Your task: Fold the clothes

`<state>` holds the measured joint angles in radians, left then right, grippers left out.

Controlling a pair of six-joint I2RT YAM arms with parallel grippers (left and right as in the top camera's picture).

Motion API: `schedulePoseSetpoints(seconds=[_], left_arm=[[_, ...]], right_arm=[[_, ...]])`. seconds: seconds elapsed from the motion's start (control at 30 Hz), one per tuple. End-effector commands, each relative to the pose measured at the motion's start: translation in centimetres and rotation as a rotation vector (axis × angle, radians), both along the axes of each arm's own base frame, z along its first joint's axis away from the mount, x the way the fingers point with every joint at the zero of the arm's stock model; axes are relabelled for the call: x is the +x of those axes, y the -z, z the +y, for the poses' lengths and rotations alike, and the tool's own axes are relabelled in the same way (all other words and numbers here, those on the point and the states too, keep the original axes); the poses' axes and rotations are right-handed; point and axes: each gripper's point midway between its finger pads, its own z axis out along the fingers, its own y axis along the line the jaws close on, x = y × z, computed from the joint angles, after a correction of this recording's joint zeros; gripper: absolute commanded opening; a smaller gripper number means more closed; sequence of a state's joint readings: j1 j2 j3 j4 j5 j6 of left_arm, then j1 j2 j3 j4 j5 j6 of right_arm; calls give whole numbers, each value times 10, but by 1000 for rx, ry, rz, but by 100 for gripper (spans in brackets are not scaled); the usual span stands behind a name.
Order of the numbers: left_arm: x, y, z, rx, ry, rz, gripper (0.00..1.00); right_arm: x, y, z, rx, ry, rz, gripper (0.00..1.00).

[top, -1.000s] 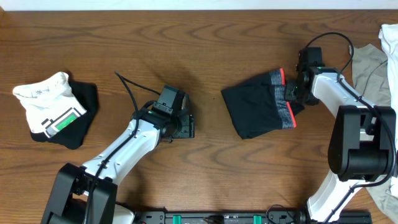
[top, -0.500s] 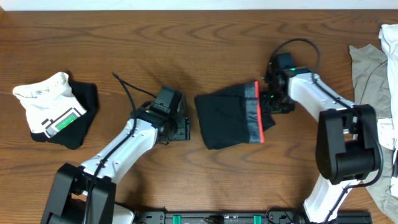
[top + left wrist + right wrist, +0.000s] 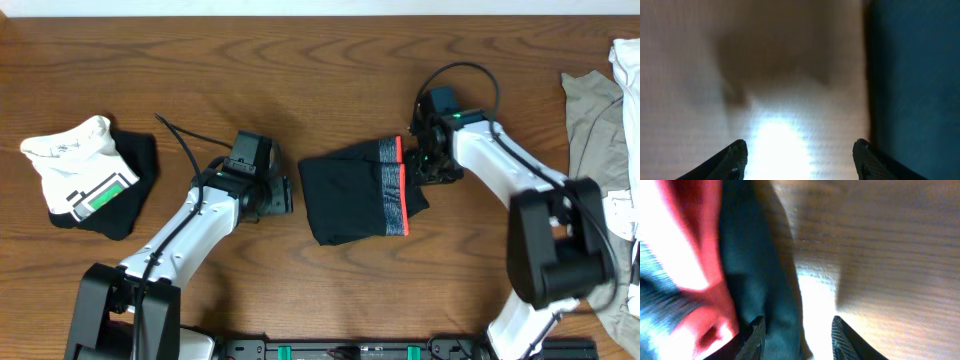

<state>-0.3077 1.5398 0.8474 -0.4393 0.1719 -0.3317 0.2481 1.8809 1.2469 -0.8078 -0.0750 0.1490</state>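
The folded black pants (image 3: 345,195), with a grey-and-red waistband (image 3: 393,190), lie at mid-table. My right gripper (image 3: 425,165) sits at their right edge by the waistband. In the right wrist view its fingers (image 3: 797,330) are apart, with the black fabric (image 3: 755,270) against the left finger and bare table between them. My left gripper (image 3: 285,195) is open and empty just left of the pants. In the left wrist view (image 3: 800,150) it is over bare wood, with the pants (image 3: 915,75) to the right.
A folded white green-patched top (image 3: 80,175) lies on a black garment (image 3: 135,190) at the far left. A grey-beige top (image 3: 590,110) and white cloth (image 3: 627,60) lie at the right edge.
My right gripper has dragged the pants leftward across the table to the middle. My left gripper has drawn back slightly to the left.
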Motion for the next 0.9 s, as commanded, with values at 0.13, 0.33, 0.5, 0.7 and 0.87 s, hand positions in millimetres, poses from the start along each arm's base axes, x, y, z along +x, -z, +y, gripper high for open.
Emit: schedulePoseSetpoints(seconds=[0.13, 0.33, 0.5, 0.7, 0.87], left_arm=[[58, -47, -21, -88, 62, -307, 70], [94, -90, -46, -182, 146, -515, 70], [112, -98, -52, -149, 206, -559, 70], [124, -72, -55, -122, 238, -531, 70], [128, -43, -58, -120, 241, -488, 70]], right_arm=[[-18, -90, 20, 95, -84, -160, 52], [-63, -90, 37, 183, -105, 2, 59], [-80, -83, 48, 265, -85, 79, 59], [-98, -64, 58, 319, -73, 140, 59], [-121, -46, 74, 369, -91, 203, 58]])
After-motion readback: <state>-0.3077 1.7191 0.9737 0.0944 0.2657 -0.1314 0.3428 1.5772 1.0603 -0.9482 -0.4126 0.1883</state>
